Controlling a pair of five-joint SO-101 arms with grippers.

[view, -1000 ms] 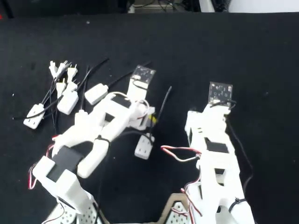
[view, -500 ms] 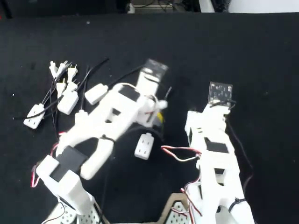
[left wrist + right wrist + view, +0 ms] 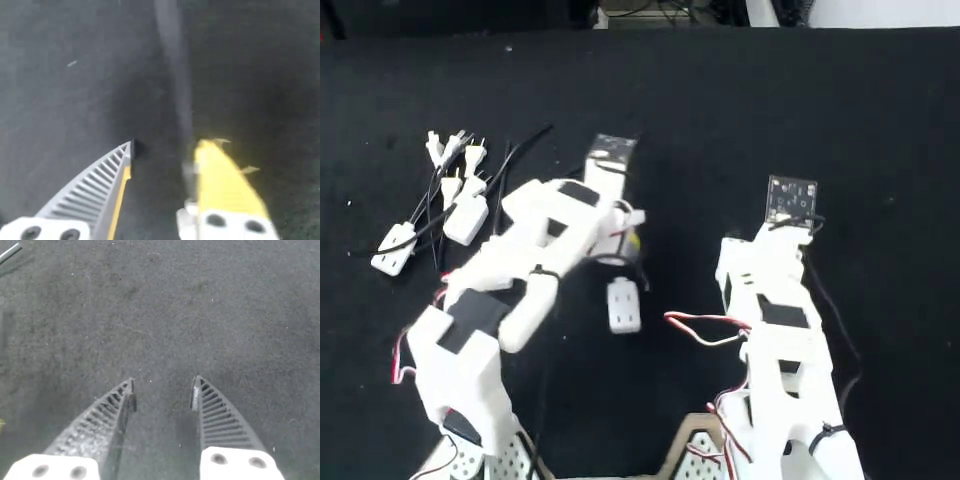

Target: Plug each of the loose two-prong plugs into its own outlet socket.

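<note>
Black cloth desk: left gripper, parted, straddles a thin black cable running lengthwise, just beside the white rectangular outlet socket; right gripper, also parted, sits farther off.

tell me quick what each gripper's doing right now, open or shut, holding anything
left gripper: open, a black cable runs between its fingers, not clamped.
right gripper: open, holding nothing.

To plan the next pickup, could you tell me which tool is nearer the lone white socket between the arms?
Left. The left tool hangs just beyond the socket; the right tool sits well off to its side, over bare table.
</note>
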